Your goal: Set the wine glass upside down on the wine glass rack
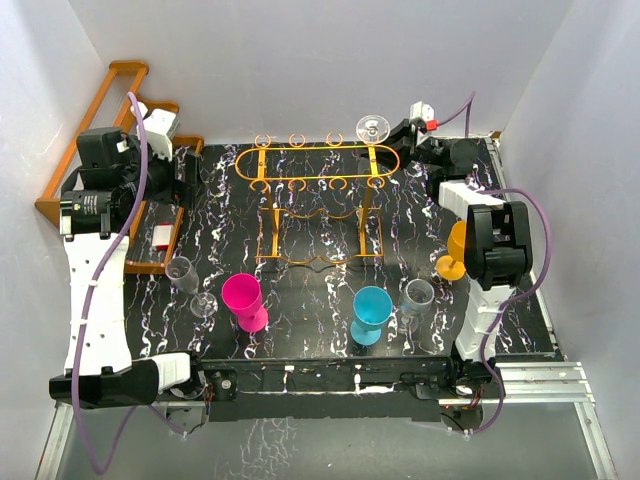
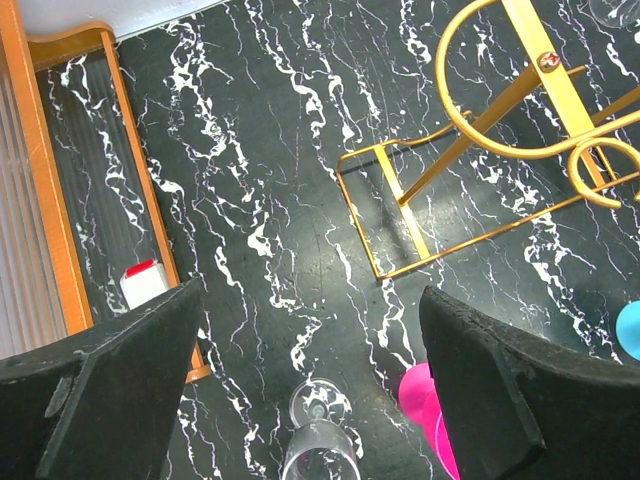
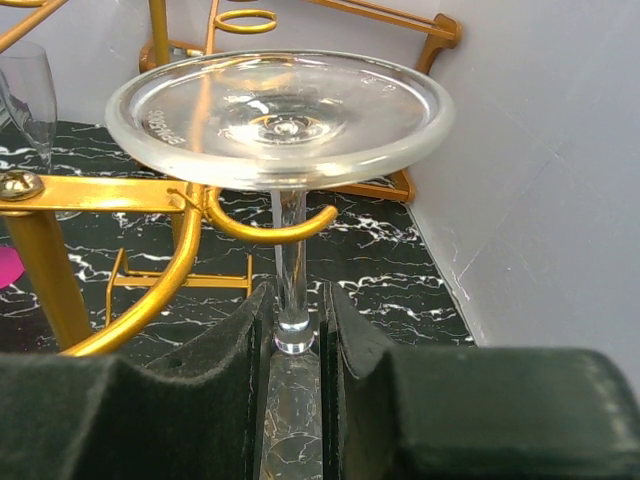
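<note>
A clear wine glass (image 3: 280, 115) hangs upside down, its round foot uppermost. My right gripper (image 3: 295, 335) is shut on its stem where the stem meets the bowl. The stem stands inside an open ring loop at the right end of the gold wire wine glass rack (image 3: 100, 190), with the foot just above the loop. From above, the foot (image 1: 372, 127) shows at the rack's (image 1: 318, 165) back right corner, beside the right gripper (image 1: 405, 135). My left gripper (image 2: 310, 390) stands open and empty above the table, left of the rack (image 2: 480, 130).
A clear flute (image 1: 190, 285), a pink cup (image 1: 244, 300), a blue cup (image 1: 371, 312), a grey cup (image 1: 416, 297) and an orange cup (image 1: 455, 250) stand toward the front. A brown wooden stepped rack (image 1: 100, 140) lines the left wall. White walls close in right and back.
</note>
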